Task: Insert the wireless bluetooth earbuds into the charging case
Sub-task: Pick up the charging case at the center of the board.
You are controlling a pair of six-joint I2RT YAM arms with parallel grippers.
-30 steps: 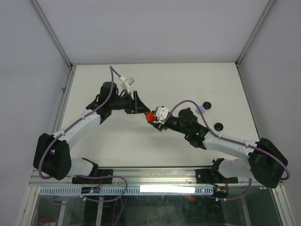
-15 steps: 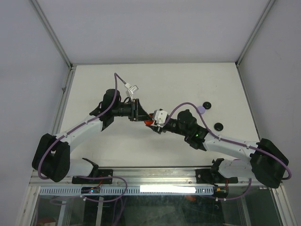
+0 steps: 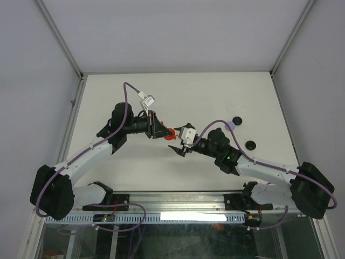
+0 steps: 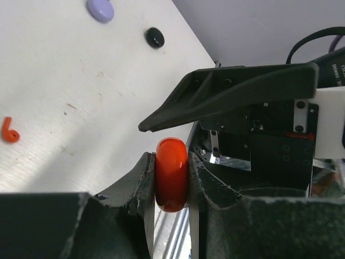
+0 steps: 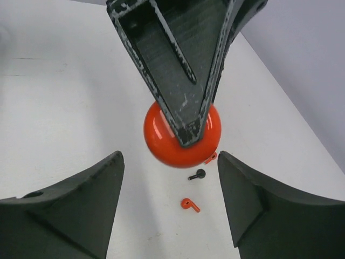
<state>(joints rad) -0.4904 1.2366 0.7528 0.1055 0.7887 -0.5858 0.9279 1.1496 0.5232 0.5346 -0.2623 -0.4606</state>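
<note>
The charging case is a round, glossy red one, pinched flat between the jaws of my left gripper above the table. From the top it shows as a red spot at the left gripper. My right gripper stands open just in front of the case, not touching it; from the top the right gripper is below and right of the case. On the table lie a red earbud, a black earbud and a second red earbud, half hidden behind the case.
A lavender case and two black cases lie on the table's right side, beside the right arm. Another red earbud lies on the white table. The table's metal frame runs down both sides.
The right gripper held the red case a second ago. The left gripper has shut on it. The right gripper has opened and let go.
</note>
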